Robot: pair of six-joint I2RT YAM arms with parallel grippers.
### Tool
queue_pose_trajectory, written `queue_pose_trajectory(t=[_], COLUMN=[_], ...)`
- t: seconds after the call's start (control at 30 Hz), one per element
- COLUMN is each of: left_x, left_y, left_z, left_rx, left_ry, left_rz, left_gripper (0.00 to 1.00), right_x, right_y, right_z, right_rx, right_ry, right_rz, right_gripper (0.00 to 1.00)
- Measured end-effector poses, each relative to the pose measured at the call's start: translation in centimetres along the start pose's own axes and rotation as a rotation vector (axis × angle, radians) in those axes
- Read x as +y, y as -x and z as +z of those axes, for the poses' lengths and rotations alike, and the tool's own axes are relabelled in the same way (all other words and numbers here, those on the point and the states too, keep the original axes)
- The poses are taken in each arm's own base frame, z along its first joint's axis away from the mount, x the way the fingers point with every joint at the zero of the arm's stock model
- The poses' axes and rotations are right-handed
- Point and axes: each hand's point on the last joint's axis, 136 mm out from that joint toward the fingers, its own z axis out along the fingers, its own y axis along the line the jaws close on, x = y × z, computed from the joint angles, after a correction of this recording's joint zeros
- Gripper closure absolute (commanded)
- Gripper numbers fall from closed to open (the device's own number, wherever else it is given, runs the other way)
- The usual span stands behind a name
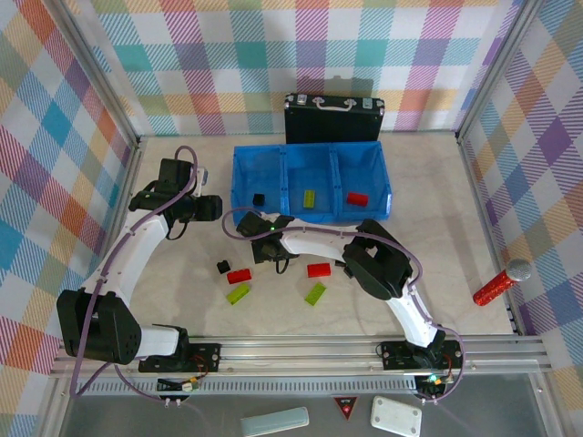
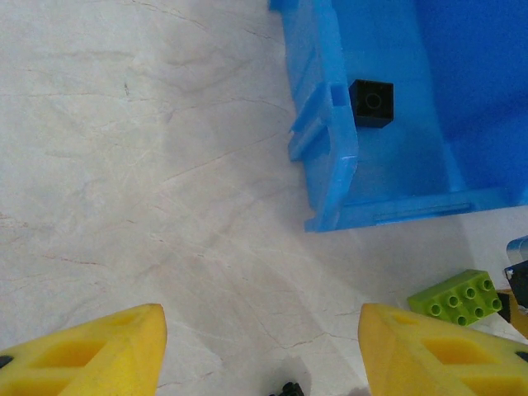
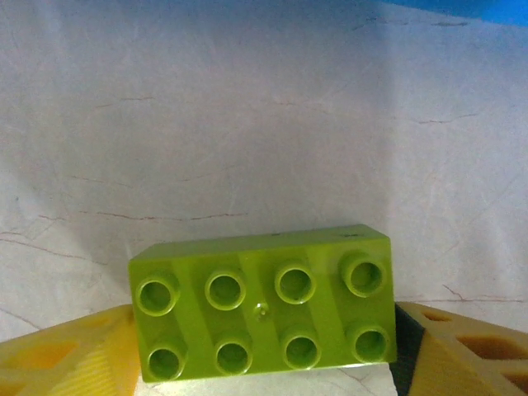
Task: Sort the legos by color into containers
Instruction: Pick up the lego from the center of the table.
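Note:
The blue three-part bin [image 1: 310, 217] holds a black lego [image 1: 259, 198] on the left, a green one [image 1: 311, 198] in the middle and a red one [image 1: 357, 198] on the right. Loose on the table lie a black lego [image 1: 223, 266], two red ones [image 1: 240, 276] [image 1: 319, 269] and two green ones [image 1: 239, 293] [image 1: 315, 292]. My right gripper [image 3: 264, 363] is open around the ends of a lime-green lego [image 3: 264, 305], just in front of the bin's left part [image 1: 266, 248]. My left gripper [image 2: 264, 363] hangs open over bare table by the bin's near-left corner [image 2: 330, 206].
A black briefcase [image 1: 333, 118] stands behind the bin. A red stick with a silver head [image 1: 501, 284] lies at the right wall. Checkered walls close in the table on three sides. The lime-green lego [image 2: 458, 297] lies right of my left gripper's right finger [image 2: 445, 355].

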Motion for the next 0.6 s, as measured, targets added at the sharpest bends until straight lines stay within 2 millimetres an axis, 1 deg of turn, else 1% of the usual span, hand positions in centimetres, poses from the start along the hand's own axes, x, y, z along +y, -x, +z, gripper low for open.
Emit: queue_pose_trajectory(t=[0.4,0.6], left_x=[0.07,0.07], left_y=[0.00,0.00], left_z=[0.00,0.00], left_rx=[0.000,0.000], left_ry=[0.001,0.001], left_rz=[-0.002,-0.002], left_gripper=[0.37,0.37], right_x=[-0.03,-0.04], right_y=[0.17,0.19], right_z=[0.00,-0.01], right_rx=[-0.003,-0.004], right_ry=[0.001,0.001], right_rz=[-0.003,-0.004], right_gripper=[0.31,0.33])
